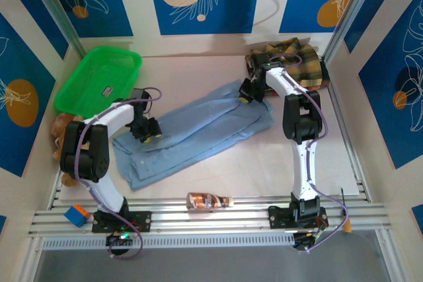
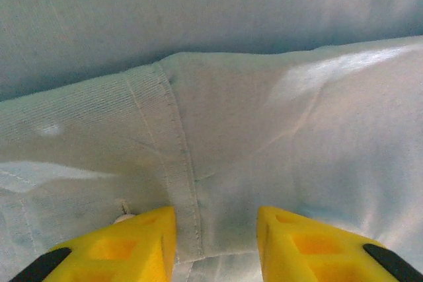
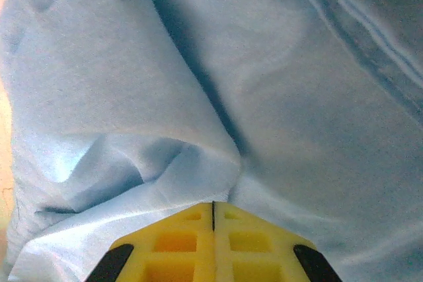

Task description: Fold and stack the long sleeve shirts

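The light blue shirt point(image 1: 198, 133) lies spread slantwise across the middle of the table. The yellow-and-brown plaid shirt point(image 1: 301, 61) is bunched at the back right. My left gripper point(image 1: 149, 131) rests on the blue shirt's near-left part. In the left wrist view its yellow fingers point(image 2: 149, 236) stand apart over a stitched seam point(image 2: 178, 163), and the left gripper point(image 2: 217, 219) is open on flat cloth. My right gripper point(image 1: 249, 94) sits at the blue shirt's far right end. In the right wrist view the right gripper point(image 3: 213, 204) is shut, with a puckered fold of the blue shirt point(image 3: 165, 163) pinched at its tips.
A green plastic basket point(image 1: 99, 77) stands at the back left. A brown soft toy point(image 1: 63, 127) lies by the left wall. A small brown bottle point(image 1: 208, 200) and a blue-and-orange block point(image 1: 77, 214) sit by the front rail.
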Tool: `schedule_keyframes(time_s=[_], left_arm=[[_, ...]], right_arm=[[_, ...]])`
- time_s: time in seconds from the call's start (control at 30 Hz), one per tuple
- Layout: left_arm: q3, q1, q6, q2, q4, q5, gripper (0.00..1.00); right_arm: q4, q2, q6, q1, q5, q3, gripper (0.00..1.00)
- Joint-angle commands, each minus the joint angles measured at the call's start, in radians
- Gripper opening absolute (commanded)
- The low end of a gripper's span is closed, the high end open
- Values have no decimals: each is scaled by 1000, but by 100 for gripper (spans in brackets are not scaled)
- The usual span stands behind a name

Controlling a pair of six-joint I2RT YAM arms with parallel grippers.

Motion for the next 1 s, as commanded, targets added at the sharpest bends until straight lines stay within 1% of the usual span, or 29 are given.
schedule_keyframes(time_s=[0.0,0.13,0.23,0.27,0.3,0.37,0.53,0.67,0.77,0.8,0.9,0.97], left_arm=[[-24,14,-13,-27,0,-8,38],[-30,15,-10,-33,3,-7,38],[-38,15,-11,-36,16,3,38],[-42,14,-11,-36,19,4,38],[-43,15,-11,-38,20,4,38],[-48,15,-12,-40,24,8,38],[-60,14,-11,-44,28,9,38],[-75,18,-14,-45,28,7,38],[-89,24,-22,-48,35,9,38],[-93,26,-23,-47,36,9,38],[-99,36,-23,-47,35,6,38],[-108,43,-22,-46,38,3,37]], right_arm=[[11,-67,-2,-7,-29,-38,0],[39,-106,-3,-23,-36,-96,1],[83,-117,0,-28,-64,-120,32],[88,-113,2,-27,-72,-117,40],[94,-108,3,-27,-78,-113,43],[108,-97,10,-25,-87,-108,45],[118,-53,35,-21,-78,-100,43],[157,-15,66,-18,-97,-85,40],[137,18,69,-10,-84,-38,35],[125,27,71,-7,-76,-26,32],[86,44,87,-12,-44,-2,16],[85,32,99,-19,-24,-19,6]])
